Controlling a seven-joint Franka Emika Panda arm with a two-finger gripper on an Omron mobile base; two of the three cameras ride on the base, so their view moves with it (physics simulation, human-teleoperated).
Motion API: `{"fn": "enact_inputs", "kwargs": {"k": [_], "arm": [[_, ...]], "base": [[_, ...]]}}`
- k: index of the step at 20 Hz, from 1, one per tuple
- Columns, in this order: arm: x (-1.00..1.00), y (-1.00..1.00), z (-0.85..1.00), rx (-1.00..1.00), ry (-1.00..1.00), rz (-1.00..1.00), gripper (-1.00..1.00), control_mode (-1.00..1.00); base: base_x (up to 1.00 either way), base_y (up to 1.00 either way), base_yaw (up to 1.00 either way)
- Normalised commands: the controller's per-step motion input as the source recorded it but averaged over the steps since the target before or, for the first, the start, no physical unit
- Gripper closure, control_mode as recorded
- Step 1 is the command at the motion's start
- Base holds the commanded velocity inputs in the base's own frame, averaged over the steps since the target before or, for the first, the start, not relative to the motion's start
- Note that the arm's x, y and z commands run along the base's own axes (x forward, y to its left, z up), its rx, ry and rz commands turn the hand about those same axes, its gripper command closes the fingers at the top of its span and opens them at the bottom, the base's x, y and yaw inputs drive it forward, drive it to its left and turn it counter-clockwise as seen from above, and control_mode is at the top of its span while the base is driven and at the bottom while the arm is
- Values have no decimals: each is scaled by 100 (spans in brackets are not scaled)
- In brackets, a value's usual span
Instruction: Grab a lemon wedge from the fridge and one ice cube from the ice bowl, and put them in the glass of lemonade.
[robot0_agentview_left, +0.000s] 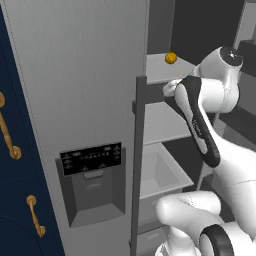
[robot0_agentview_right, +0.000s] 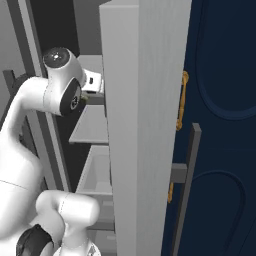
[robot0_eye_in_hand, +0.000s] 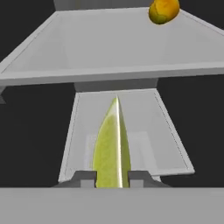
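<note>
The lemon wedge (robot0_eye_in_hand: 113, 148), a yellow-green sliver standing on its edge, is pinched between my two dark fingertips (robot0_eye_in_hand: 85, 177). My gripper (robot0_eye_in_hand: 112, 177) is shut on it, inside the open fridge (robot0_agentview_left: 75, 75) and above a white drawer (robot0_eye_in_hand: 168, 131). In the left base view my arm reaches past the grey door with the black dispenser panel (robot0_agentview_left: 92, 157) toward the shelves. The fridge's other door (robot0_agentview_right: 145, 100) stands edge-on in the right base view, with my hand beside it. The glass of lemonade and the ice bowl are out of view.
An orange fruit (robot0_eye_in_hand: 163, 11) lies on the upper shelf (robot0_eye_in_hand: 109, 43), also seen as the orange fruit (robot0_agentview_left: 171, 58) at the shelf's back. A white drawer (robot0_agentview_left: 160, 172) sits below. Navy cupboards with brass handles (robot0_agentview_left: 9, 135) flank the fridge.
</note>
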Motion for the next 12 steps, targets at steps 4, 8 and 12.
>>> {"fn": "enact_inputs", "kwargs": {"k": [4, 8, 12], "arm": [[-100, -3, -38, 0, 5, -13, 100, -100], [-100, 0, -25, 0, 0, -2, 100, -100], [-97, 7, -35, 0, 0, 0, 100, -100]], "base": [[0, 0, 0], [0, 0, 0], [0, 0, 0]]}}
